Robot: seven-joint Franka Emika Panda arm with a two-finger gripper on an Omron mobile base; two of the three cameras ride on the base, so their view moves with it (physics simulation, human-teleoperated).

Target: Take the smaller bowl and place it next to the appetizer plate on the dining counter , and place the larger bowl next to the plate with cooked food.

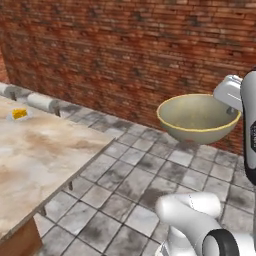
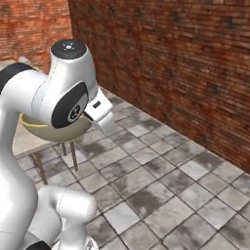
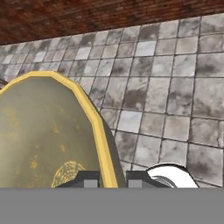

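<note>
Olive-beige bowl, left base view: the larger bowl (image 1: 198, 119) hangs in the air over the grey tiled floor (image 1: 135, 185), upright, its yellowish rim facing up, well apart from the dining counter (image 1: 40, 155).
Hand, left base view: the white hand meets the bowl's right rim; the fingertips are hidden behind the bowl's edge.
Counter, left base view: beige-brown marbled stone at the left; near its far edge sits the appetizer plate (image 1: 11, 117) with a yellow cheese wedge (image 1: 20, 114).
Surroundings, left base view: a red brick wall (image 1: 125, 55) runs behind; between bowl and counter there is bare floor.
Bowl, right base view: the arm's big white joint stands in front, so just a slice of bowl and rim shows beneath it.
Stool legs, right base view: thin brown legs (image 2: 40, 168) stand under the counter's edge.
Grip, hand view: the gripper (image 3: 113, 178) is clamped on the bowl's yellow rim, one dark tip inside the wall, one outside.
Writing: none readable on anything.
</note>
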